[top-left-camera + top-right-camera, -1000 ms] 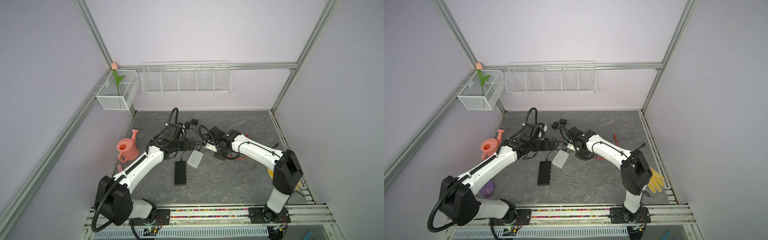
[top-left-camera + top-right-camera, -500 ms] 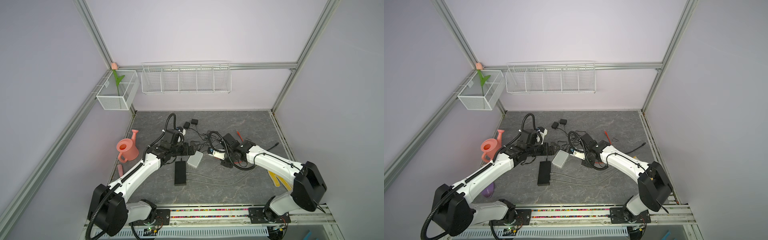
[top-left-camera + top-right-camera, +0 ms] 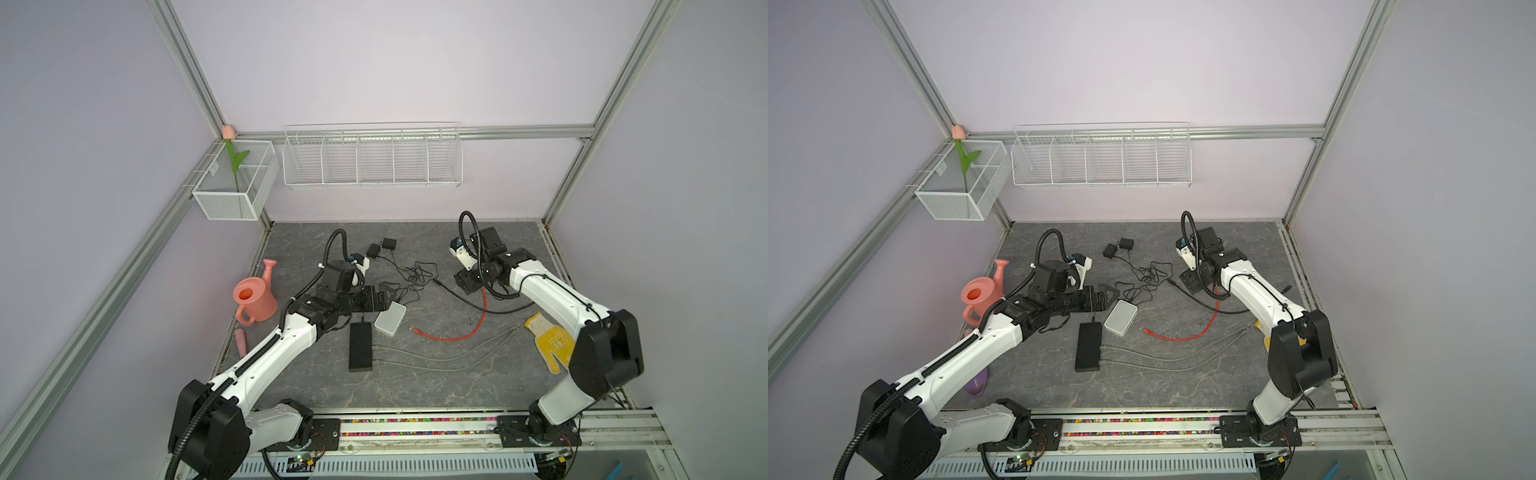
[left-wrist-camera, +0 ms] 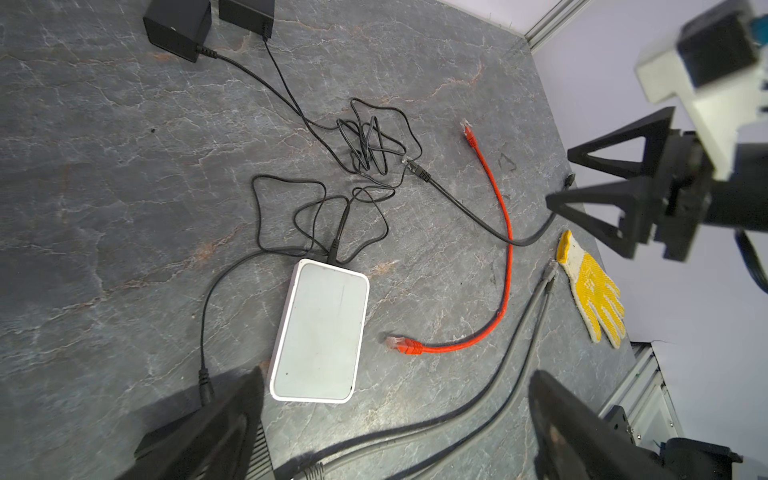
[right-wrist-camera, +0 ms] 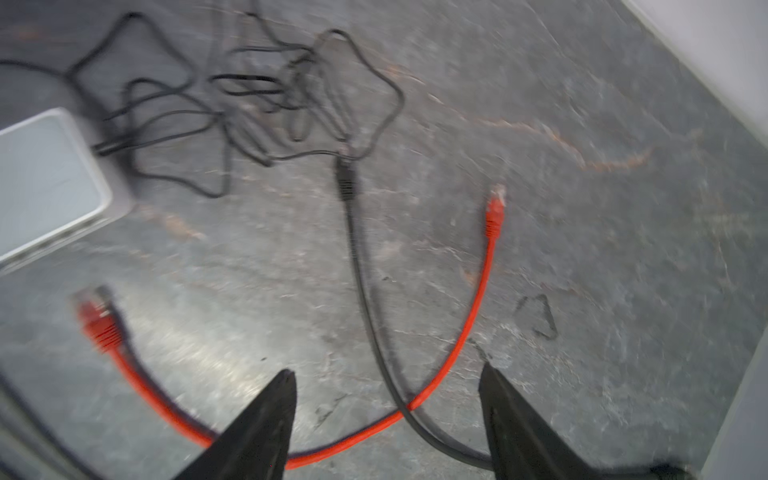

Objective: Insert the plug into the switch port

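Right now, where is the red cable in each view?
Top view: red cable curves between switch and glove.
Top view: red cable right of switch.
Left wrist: red cable between switch and glove.
Right wrist: red cable crossing the black cable.
Shared landmark: the switch.

No text, brand, number or sign can be read in any view. The glove (image 3: 548, 343), at 3 o'clock from the switch (image 3: 390, 318) on the desk (image 3: 415, 386), bears a faint dark print, too small to make out.
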Action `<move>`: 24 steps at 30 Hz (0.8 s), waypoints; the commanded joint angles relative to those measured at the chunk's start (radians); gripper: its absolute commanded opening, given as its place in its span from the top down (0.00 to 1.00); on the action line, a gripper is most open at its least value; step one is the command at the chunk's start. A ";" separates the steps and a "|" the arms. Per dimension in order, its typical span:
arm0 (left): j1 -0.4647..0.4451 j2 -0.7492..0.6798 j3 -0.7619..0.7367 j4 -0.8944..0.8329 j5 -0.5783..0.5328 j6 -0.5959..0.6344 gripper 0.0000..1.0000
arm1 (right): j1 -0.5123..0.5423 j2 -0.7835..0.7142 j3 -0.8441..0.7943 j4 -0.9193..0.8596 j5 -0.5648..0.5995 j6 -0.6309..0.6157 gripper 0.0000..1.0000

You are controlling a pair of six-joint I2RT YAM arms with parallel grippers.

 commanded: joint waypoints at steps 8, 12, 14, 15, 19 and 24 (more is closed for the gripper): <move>0.008 -0.058 -0.060 -0.016 -0.058 -0.003 0.02 | 0.153 0.010 -0.115 -0.018 -0.175 -0.052 0.32; 0.037 -0.014 -0.088 0.006 -0.050 0.000 0.03 | 0.259 -0.047 -0.189 0.037 -0.214 -0.135 0.34; 0.050 0.022 -0.087 0.016 -0.040 0.005 0.08 | 0.289 -0.034 -0.188 0.034 -0.250 -0.150 0.35; 0.052 0.045 -0.084 0.023 -0.037 0.009 0.09 | 0.306 -0.018 -0.183 0.032 -0.240 -0.152 0.37; 0.060 0.141 -0.041 0.023 0.006 0.015 0.21 | 0.355 0.076 -0.158 0.008 -0.215 -0.145 0.39; 0.064 0.231 0.019 -0.003 0.059 0.037 0.43 | 0.374 0.153 -0.161 0.037 -0.240 -0.115 0.42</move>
